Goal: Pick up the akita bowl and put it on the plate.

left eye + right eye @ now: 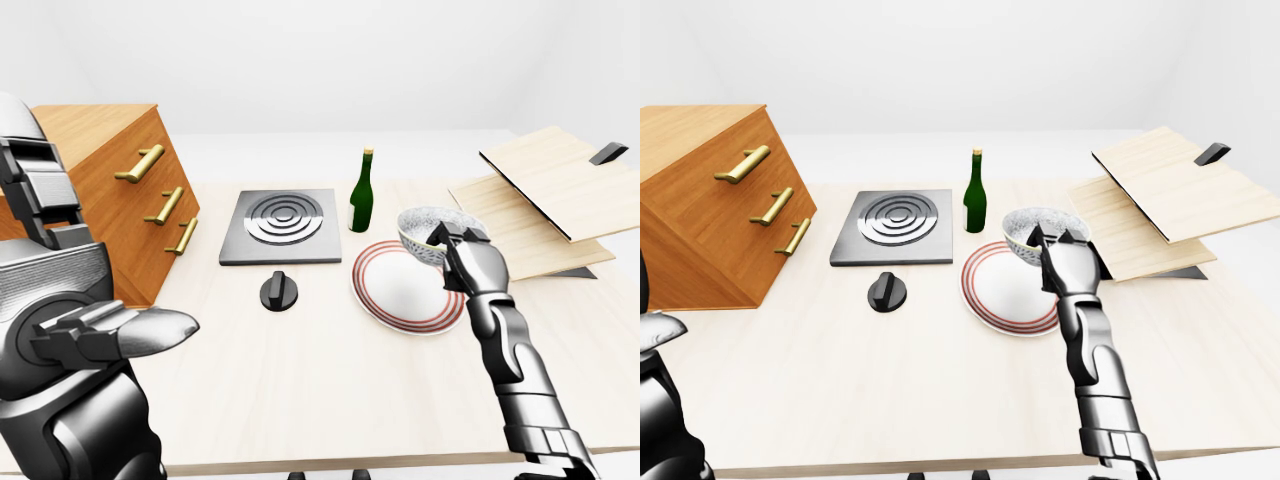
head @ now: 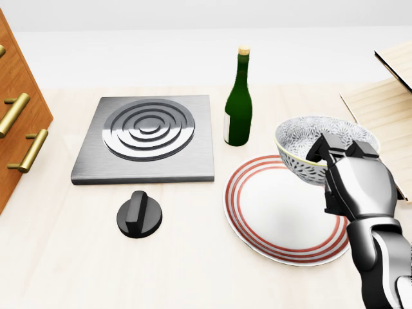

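Presently, item one: akita bowl (image 2: 315, 136), patterned grey and white, at 3 o'clock in the head view, gripped by its rim in my right hand (image 2: 357, 180). The fingers (image 2: 320, 149) hook over the bowl's 4 o'clock edge; the thumb is hidden behind the bowl wall, so I cannot see the full grip. Item two: plate (image 2: 257, 193), white with red rings, at 4 o'clock in that view. The bowl sits over the plate's 1 o'clock rim, and whether its base touches the plate or hangs clear I cannot tell, as hand and bowl cover that spot. Item three: green bottle (image 2: 239, 103), upright, at 11 o'clock from the bowl and apart from it. Item four: steel hob (image 2: 147, 138) at 10 o'clock, with a black knob (image 2: 139, 214) near its 6 o'clock edge. Item five: wooden cabinet (image 1: 120, 190) with brass handles, cut off at 9 o'clock in the head view and fuller in the left-eye view. Item six: pale boards (image 1: 560, 185), stacked at 2 o'clock, partly out of frame. Item seven: my left hand (image 1: 110, 335), at 8 o'clock in the left-eye view, fingers stretched flat, holding nothing; the forearm is cropped.
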Motion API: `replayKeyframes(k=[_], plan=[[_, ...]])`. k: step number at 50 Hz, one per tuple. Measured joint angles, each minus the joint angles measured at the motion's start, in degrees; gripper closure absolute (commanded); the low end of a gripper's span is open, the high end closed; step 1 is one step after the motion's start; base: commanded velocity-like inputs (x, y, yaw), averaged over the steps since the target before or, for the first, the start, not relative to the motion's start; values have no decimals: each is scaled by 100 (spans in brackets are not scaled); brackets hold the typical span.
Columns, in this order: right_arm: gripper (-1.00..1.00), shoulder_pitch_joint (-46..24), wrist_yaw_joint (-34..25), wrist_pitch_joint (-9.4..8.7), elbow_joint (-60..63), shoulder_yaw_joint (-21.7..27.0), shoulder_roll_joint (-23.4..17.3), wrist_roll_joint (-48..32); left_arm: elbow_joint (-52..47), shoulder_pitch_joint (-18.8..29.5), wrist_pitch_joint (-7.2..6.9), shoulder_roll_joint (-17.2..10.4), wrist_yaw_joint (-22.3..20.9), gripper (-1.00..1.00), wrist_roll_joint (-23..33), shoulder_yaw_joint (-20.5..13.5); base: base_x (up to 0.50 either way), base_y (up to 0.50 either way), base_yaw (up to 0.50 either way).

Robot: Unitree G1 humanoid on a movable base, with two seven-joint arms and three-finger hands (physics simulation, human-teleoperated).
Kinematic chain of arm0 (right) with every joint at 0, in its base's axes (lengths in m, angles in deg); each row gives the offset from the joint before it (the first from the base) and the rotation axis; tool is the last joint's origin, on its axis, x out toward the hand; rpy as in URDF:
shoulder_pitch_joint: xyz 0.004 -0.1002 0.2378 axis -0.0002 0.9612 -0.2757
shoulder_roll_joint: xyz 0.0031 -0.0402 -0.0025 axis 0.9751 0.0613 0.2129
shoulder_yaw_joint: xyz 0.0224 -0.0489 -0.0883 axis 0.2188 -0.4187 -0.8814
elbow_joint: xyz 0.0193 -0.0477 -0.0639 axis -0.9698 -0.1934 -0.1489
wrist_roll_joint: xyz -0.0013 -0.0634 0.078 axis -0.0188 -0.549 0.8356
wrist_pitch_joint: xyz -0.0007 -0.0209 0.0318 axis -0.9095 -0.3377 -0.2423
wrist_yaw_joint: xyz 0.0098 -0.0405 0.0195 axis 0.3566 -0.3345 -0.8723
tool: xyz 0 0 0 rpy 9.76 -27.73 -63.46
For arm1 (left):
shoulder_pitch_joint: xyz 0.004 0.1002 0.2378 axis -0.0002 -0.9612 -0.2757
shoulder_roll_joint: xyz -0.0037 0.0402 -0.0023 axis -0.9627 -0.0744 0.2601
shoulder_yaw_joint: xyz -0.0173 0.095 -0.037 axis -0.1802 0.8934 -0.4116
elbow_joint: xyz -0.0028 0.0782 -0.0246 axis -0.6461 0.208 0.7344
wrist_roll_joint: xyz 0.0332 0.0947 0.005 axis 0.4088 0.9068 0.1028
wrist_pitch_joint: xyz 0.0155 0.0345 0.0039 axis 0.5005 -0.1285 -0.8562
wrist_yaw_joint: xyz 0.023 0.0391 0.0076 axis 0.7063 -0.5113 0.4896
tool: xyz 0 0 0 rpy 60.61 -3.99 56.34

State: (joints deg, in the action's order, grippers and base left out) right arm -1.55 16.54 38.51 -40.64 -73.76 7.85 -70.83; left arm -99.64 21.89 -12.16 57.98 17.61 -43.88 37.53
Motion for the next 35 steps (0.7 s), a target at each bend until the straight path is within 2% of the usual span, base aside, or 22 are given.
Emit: replayKeyframes(k=[35], plan=[[98,-268,569,0,-1009,-322,114,124,19,-11,0,18,-27,-100,43,18,0,0,0]])
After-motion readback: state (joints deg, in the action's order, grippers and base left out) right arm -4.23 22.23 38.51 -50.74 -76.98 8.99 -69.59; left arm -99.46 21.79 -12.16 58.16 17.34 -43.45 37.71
